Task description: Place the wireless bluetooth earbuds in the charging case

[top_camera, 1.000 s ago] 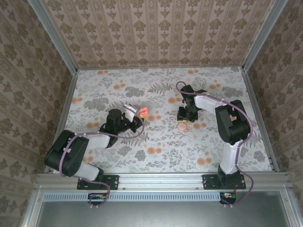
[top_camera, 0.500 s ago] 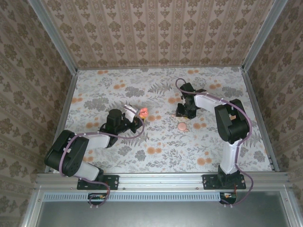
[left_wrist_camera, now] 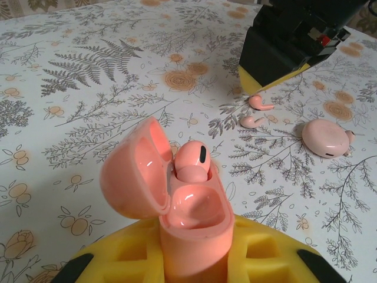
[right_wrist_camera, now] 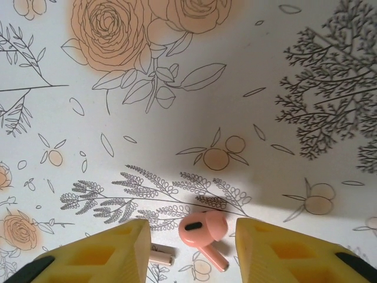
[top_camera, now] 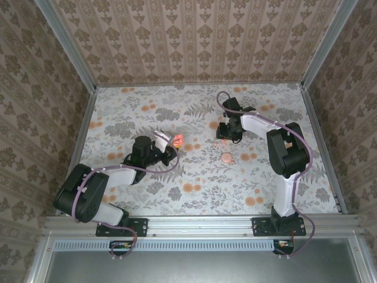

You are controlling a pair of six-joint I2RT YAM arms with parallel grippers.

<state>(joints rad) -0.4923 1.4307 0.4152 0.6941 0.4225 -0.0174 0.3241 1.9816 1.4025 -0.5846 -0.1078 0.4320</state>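
Note:
My left gripper point(left_wrist_camera: 194, 262) is shut on the salmon charging case point(left_wrist_camera: 197, 227), held upright with its lid point(left_wrist_camera: 131, 177) open. One pink earbud point(left_wrist_camera: 191, 158) sits in the far socket; the near socket is empty. In the top view the case point(top_camera: 177, 139) is at the left gripper point(top_camera: 169, 148). Two tiny earbuds point(left_wrist_camera: 260, 103) point(left_wrist_camera: 251, 122) lie on the table under the right gripper point(left_wrist_camera: 268, 73). In the right wrist view my right gripper point(right_wrist_camera: 194, 250) is open just above the table, one earbud point(right_wrist_camera: 203, 230) lying between its fingers and the other bit point(right_wrist_camera: 160, 255) beside the left finger point(right_wrist_camera: 112, 250).
A pale pink round disc point(top_camera: 227, 157) lies on the flowered table, near the two earbuds and also seen as the disc point(left_wrist_camera: 326, 137) in the left wrist view. Patterned walls with metal rails point(top_camera: 88, 115) close the table on three sides.
My right gripper has moved away from the pink disc toward the far side of the table. The left gripper and the case have stayed put.

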